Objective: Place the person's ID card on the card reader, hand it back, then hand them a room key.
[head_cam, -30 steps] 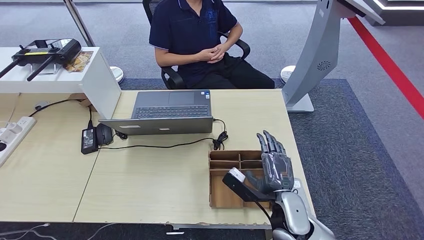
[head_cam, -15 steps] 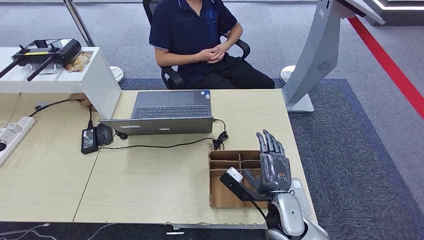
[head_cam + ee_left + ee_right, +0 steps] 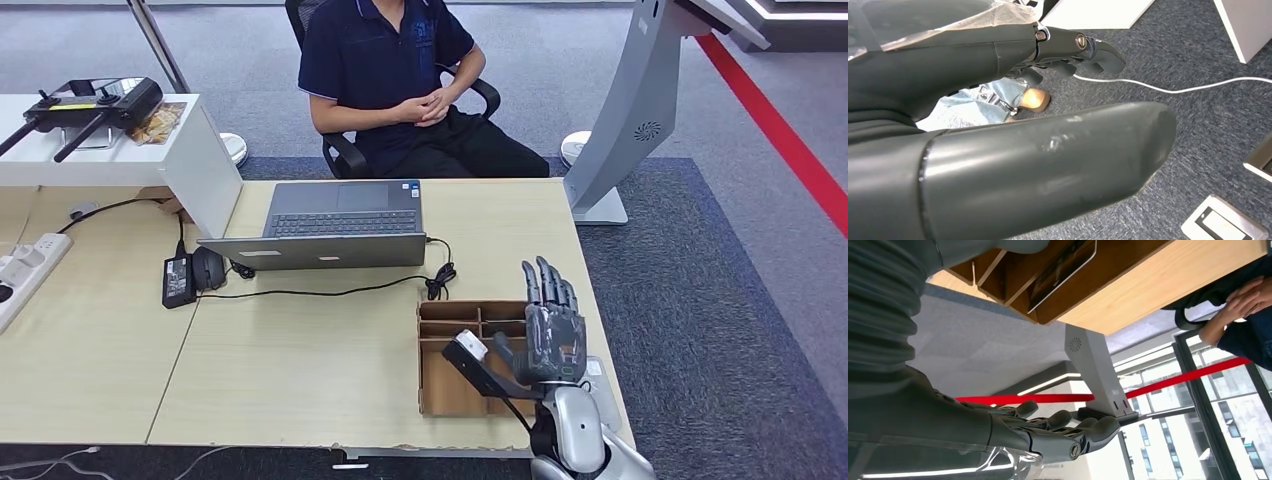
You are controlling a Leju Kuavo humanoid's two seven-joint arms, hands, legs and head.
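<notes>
A: What is lying at the left edge of the desk (image 3: 300, 380)?

B: A white power strip (image 3: 28, 272) is lying there. Behind it, a black controller with antennas (image 3: 85, 105) is sitting on a white side unit (image 3: 195, 160). I cannot read any writing on it.

A: And moving toward the middle?

B: A black power adapter (image 3: 177, 279) is lying left of the laptop, and its cable (image 3: 330, 291) is running along the desk. An open grey laptop (image 3: 330, 225) is standing at the back edge, facing a seated person (image 3: 400, 80) in a dark blue polo shirt. The small label on the laptop is too small to read.

A: Where is the task's thing?

B: A wooden tray with compartments (image 3: 450, 350) is sitting near the front right corner. In the right wrist view a card (image 3: 1063, 270) is leaning inside one compartment; its print is not readable.

A: What is the right hand (image 3: 550, 325) doing?

B: It is hovering over the right side of the tray, fingers (image 3: 1063, 425) extended and apart, holding nothing.

A: And the left hand (image 3: 998, 100)?

B: It is hanging over grey carpet, where a white cable (image 3: 1173, 87) is lying. Its fingers are slightly bent and holding nothing.

A: Anything at the far right?

B: A grey kiosk stand (image 3: 640, 110) is standing on the floor beside a red floor line (image 3: 780, 130).
</notes>
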